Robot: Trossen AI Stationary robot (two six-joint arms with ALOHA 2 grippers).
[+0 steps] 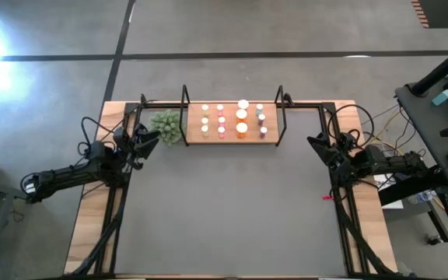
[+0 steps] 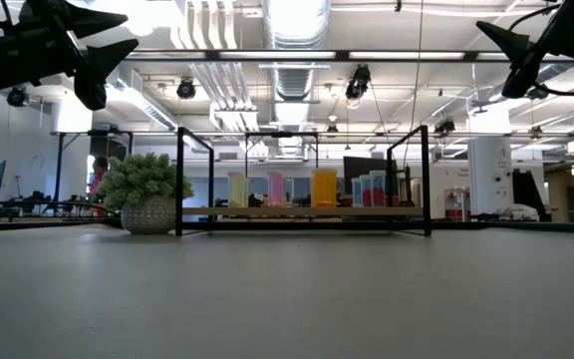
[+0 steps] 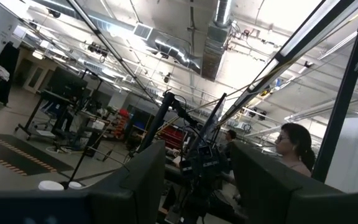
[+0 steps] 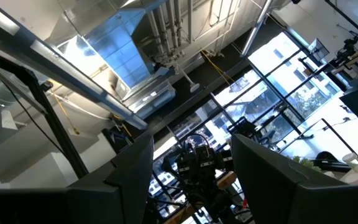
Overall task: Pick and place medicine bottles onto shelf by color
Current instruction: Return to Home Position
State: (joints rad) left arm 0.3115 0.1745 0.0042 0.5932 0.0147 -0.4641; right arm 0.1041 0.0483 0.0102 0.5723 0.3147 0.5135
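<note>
High view: left gripper hangs over the mat's left edge, just beside the spiky green plant. Right gripper hangs over the mat's right edge. Neither touches anything. The wooden shelf, a flat light-brown board between thin black uprights, sits at the far edge of the dark grey mat. The medicine bottles stand on it in four white-capped columns: yellow-green, pink, orange, light blue and red.

Low view: both grippers are raised well above the table, left and right, with dark pointed fingers spread. The bottles read as upright cylinders on the board: yellow, pink, orange, light blue and red. The plant's pot is round and textured.

Left wrist view: I see the left gripper with fingers wide apart and nothing between them. A person is beyond.

Right wrist view: right gripper likewise gapes, empty, aimed up at ceiling ducts.
</note>
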